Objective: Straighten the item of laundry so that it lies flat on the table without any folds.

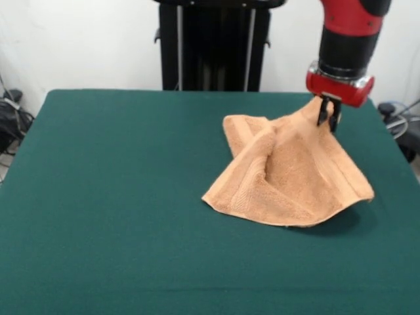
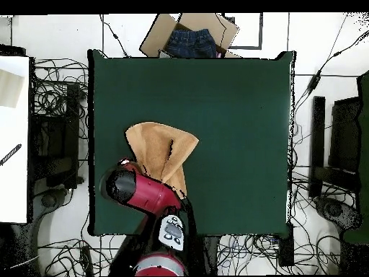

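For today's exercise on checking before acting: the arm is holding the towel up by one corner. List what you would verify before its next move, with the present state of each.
1. Gripper shut on a towel corner: ok.
2. Towel flat: not ok, lifted corner, a deep fold down the middle.
3. Towel's low edges resting on the table: not ok, one corner hangs above it.
4. Green surface free beside the towel for spreading: ok.
5. Towel fully over the table: ok in the overhead view.
6. Grip firmness: cannot tell.

Readable text: none in either view.
Towel [image 1: 289, 172]: no label or print shows.
Arm [image 2: 144, 191]: a pale panel near its base carries dark marks, too small to read.
Box [image 2: 189, 34]: no lettering shows.
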Motion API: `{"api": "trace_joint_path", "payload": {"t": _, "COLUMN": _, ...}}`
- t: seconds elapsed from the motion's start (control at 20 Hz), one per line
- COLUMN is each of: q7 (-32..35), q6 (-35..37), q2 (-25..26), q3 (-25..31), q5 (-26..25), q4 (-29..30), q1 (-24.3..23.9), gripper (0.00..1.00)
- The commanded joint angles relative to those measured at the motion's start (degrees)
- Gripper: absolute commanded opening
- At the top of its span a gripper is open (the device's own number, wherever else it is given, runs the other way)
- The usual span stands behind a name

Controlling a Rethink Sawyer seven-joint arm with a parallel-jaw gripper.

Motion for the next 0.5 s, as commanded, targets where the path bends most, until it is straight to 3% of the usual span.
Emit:
{"api": "trace_joint_path", "payload": {"t": 0.05, "q7": 15.5, "q6": -4.0, "q2": 1.4, "q3": 6.3, "q5": 3.0, "q4": 5.1, "q1": -3.2, "gripper": 0.0}}
{"api": "trace_joint_path", "payload": {"t": 0.5, "q7": 14.9, "q6": -7.7, "q2": 3.4, "q3": 8.9, "q5": 1.5, "q4": 5.5, "q1": -6.3, "gripper": 0.0}}
